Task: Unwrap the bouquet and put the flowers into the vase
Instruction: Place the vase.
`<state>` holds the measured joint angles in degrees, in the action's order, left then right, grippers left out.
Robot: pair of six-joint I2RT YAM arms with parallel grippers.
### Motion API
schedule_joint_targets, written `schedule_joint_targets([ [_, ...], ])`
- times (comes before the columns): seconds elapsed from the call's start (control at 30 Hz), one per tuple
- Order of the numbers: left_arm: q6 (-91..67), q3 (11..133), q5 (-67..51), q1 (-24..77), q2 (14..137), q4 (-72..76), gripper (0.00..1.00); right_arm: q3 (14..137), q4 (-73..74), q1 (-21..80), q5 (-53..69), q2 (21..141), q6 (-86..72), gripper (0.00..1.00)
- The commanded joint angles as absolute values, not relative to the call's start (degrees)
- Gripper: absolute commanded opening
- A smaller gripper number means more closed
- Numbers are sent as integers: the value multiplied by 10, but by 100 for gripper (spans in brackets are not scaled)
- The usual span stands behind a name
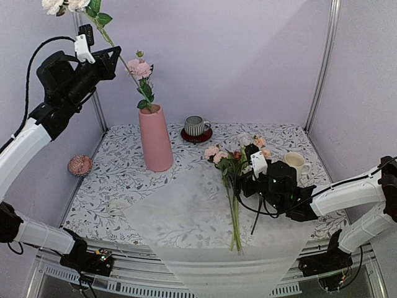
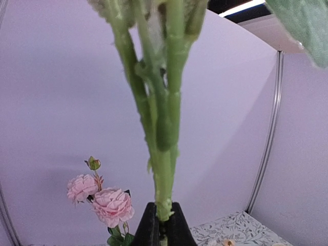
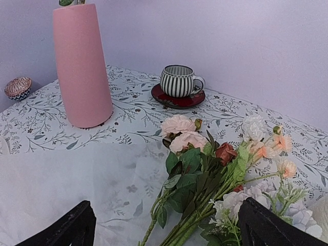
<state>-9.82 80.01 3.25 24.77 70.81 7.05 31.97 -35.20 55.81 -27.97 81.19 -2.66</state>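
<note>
The pink vase (image 1: 155, 139) (image 3: 82, 66) stands at the back left of the worktop (image 1: 124, 161). One stem with pink blooms (image 1: 141, 68) (image 2: 102, 202) and a small bud is in it.

High up beside those blooms, the left pincer (image 1: 113, 54) (image 2: 164, 225) is pressed together on the green stems of a white flower (image 1: 62, 5).

The other flowers (image 1: 232, 167) (image 3: 215, 169) lie in a bunch on the worktop, right of the vase. They rest on the white paper (image 1: 205, 230), which is spread out flat and hangs over the near edge.

The right pincer (image 1: 247, 167) (image 3: 164, 225) is spread wide, held well above the bunch.

A striped mug (image 1: 197, 126) (image 3: 179, 81) sits on a red saucer (image 3: 179, 98) near the vase. A cream mug (image 1: 296, 162) stands to the right. A small bowl (image 1: 80, 165) (image 3: 18, 88) sits at the left edge.
</note>
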Motion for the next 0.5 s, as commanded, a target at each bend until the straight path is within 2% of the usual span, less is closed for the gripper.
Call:
schedule_joint_targets([
  [0.0, -88, 821, 57, 240, 707, 109, 0, 337, -364, 557, -283, 820, -21, 99],
  [0.47, -52, 815, 77, 235, 758, 105, 0, 345, -357, 558, -262, 829, -22, 99],
])
